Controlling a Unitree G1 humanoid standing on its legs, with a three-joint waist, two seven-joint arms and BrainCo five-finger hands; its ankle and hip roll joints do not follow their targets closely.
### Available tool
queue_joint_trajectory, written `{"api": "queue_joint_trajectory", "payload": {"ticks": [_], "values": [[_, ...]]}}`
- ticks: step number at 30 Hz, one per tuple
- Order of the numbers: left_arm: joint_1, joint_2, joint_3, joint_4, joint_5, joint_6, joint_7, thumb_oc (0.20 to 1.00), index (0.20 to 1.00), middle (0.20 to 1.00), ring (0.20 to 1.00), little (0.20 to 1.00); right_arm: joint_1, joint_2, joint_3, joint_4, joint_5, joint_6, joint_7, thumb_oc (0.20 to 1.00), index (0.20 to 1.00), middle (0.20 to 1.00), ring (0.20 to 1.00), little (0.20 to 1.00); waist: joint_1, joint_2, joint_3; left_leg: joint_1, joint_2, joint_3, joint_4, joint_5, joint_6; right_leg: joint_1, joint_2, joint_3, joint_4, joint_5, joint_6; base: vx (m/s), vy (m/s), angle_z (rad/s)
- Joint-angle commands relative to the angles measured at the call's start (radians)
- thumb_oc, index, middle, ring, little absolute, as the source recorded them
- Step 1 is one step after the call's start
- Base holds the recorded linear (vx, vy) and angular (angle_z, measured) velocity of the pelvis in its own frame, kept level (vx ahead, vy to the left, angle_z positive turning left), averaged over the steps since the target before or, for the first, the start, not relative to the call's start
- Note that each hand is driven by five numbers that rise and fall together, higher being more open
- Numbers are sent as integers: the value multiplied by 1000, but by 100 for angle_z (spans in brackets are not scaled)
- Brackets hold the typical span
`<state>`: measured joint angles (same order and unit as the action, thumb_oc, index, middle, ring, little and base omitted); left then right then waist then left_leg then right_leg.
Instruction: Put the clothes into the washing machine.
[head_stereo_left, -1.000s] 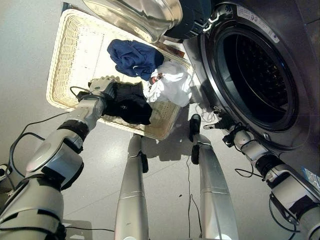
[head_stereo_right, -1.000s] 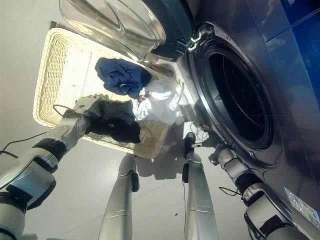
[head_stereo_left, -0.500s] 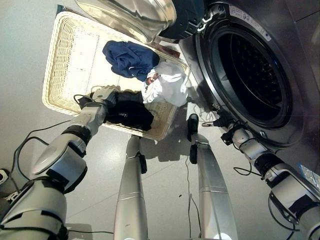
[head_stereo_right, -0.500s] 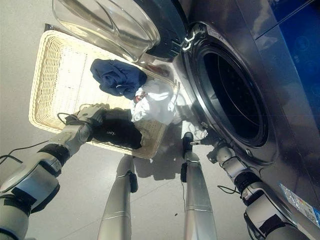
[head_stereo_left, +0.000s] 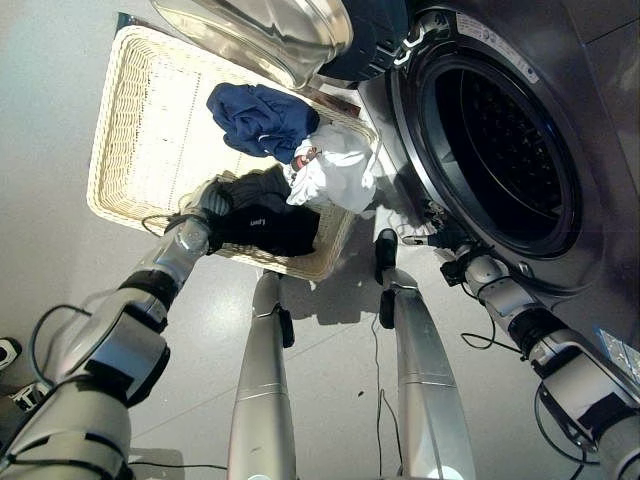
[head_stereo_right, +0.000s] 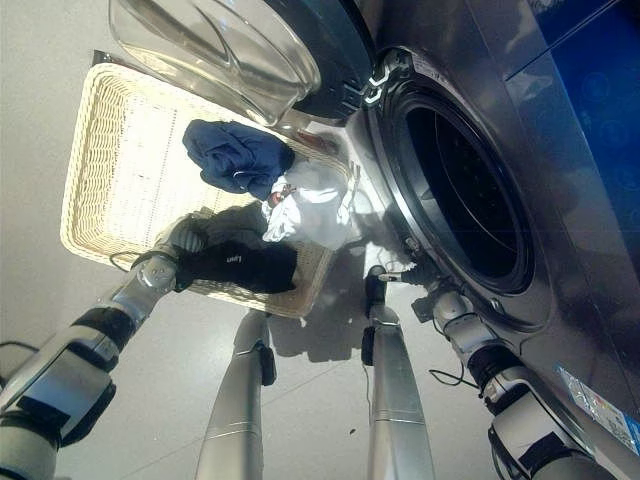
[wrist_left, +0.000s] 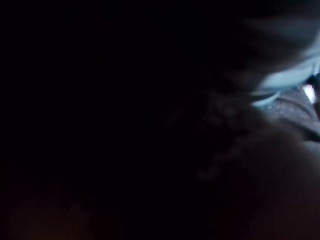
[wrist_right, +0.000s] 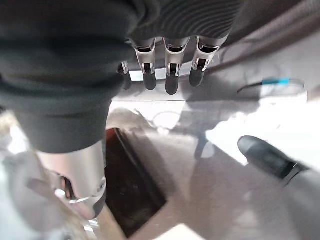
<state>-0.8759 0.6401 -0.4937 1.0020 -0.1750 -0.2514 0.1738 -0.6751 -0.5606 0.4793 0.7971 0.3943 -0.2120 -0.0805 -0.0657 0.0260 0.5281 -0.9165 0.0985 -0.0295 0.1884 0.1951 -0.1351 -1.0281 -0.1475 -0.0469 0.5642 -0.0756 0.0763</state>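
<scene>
Change: the left hand (head_stereo_left: 212, 200) is now at the black garment (head_stereo_left: 262, 225), which still lies in the basket.
Left hand fingers: buried in black cloth; cannot tell whether they grip.
Right hand (wrist_right: 167, 70): low beside the washing machine (head_stereo_left: 560, 120) front, fingers straight and relaxed, holding nothing.
Basket (head_stereo_left: 130, 130): beside the washing machine, under its open door (head_stereo_left: 270, 30).
Clothes: black garment, blue garment (head_stereo_left: 258, 115) and white garment (head_stereo_left: 335, 170), all in the basket.
Drum (head_stereo_left: 505, 150): no clothes seen inside.
Progress: judged barely begun; three garments left to load.
</scene>
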Motion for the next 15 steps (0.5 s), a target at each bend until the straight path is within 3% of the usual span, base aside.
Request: {"api": "queue_joint_trajectory", "payload": {"ticks": [1,7,15], "values": [[13,2,101,-73,-199,-137,-19,200,200,200,200,200,65,3,-38,-94,77,-51,23,1000,1000,1000,1000,1000,36,-35,-8,2,-86,9,104,-97,43,74,72,-30,-222,159,32,0,0,0],[127,-53,225,-261,-457,-284,-146,200,200,200,200,200,119,37,-95,-229,158,-52,44,1000,1000,1000,1000,1000,54,-33,-8,7,-91,1,98,-106,50,74,70,-44,-209,148,28,0,0,0],[162,-97,270,-420,-597,-338,-299,200,200,200,200,200,152,66,-134,-369,255,-20,100,1000,1000,1000,1000,1000,58,-29,-8,7,-97,-2,96,-110,57,72,70,-46,-202,144,27,0,-2,0]]}}
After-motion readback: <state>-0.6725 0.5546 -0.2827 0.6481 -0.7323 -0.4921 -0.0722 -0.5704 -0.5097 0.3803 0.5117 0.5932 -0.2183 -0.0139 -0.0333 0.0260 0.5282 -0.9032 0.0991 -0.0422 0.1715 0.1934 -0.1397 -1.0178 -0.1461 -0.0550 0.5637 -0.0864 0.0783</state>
